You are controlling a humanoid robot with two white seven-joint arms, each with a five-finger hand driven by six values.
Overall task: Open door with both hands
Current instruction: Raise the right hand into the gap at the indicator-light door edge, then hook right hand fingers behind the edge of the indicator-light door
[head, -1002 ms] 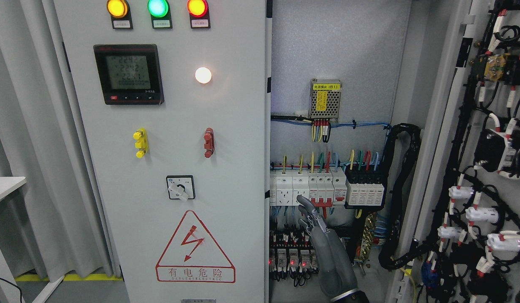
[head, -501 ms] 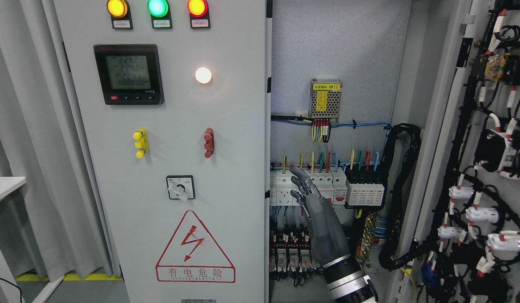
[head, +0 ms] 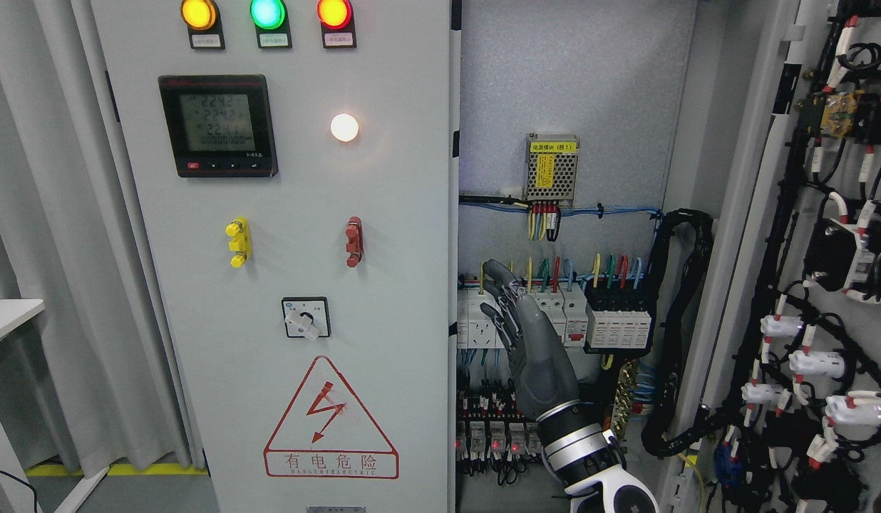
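Left door (head: 291,285): grey panel filling the left half of the view, standing closed, its right edge running vertically just left of the cabinet's exposed interior.
Right door (head: 825,285): swung open at the far right, its inner face turned to the camera and covered with black cable bundles and white connectors.
Right hand (head: 529,342): its arm enters at the bottom edge right of the middle; the grey fingers (head: 499,281) are extended and slightly spread, gripping nothing, reaching up in front of the breaker row close beside the left door's right edge (contact with that edge cannot be judged).
Breaker row (head: 611,320): white and black modules inside the cabinet, coloured wires rising from their tops; the hand overlaps its left portion.
Power supply (head: 552,167): perforated metal box with a yellow label, mounted on the back plate above the breakers.
Door fittings: three indicator lamps (head: 268,13) at the top (yellow, green, red), a digital meter (head: 218,125), a lit white lamp (head: 344,127), a yellow handle (head: 237,242), a red handle (head: 353,241), a rotary switch (head: 306,318) and a red-outlined warning triangle (head: 331,420).
Curtain (head: 63,249): pale folds at the far left.
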